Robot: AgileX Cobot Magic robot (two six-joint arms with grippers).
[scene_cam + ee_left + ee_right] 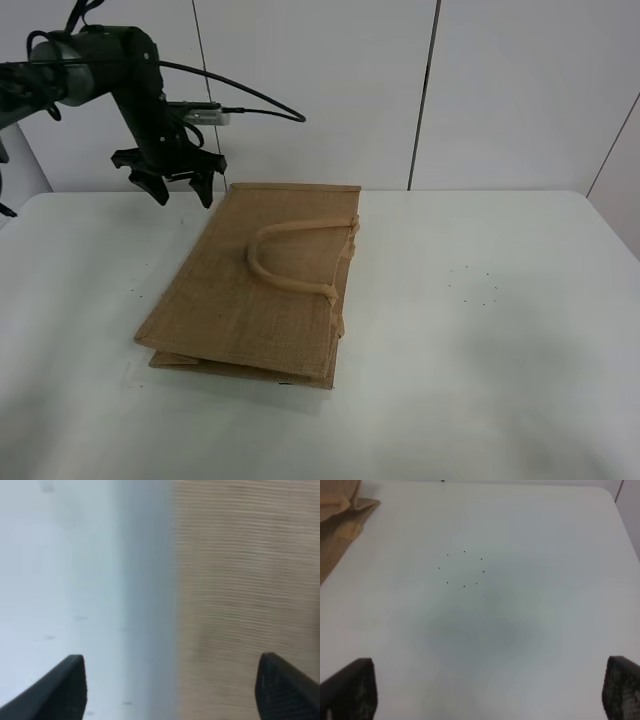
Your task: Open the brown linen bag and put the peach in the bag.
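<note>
The brown linen bag (255, 285) lies flat and folded on the white table (480, 330), its beige loop handle (290, 255) on top. My left gripper (180, 187) hangs open above the table just beyond the bag's far left corner; its fingertips (70, 685) frame the bag's edge (245, 590) in the left wrist view. My right gripper (485, 690) is open over bare table, with a corner of the bag (340, 515) at the side of its view. The right arm is out of the exterior high view. The peach is not in view.
A small ring of dark dots (473, 286) marks the table right of the bag; it also shows in the right wrist view (462, 569). A white panelled wall (400, 90) stands behind the table. The table's right corner (607, 495) is rounded.
</note>
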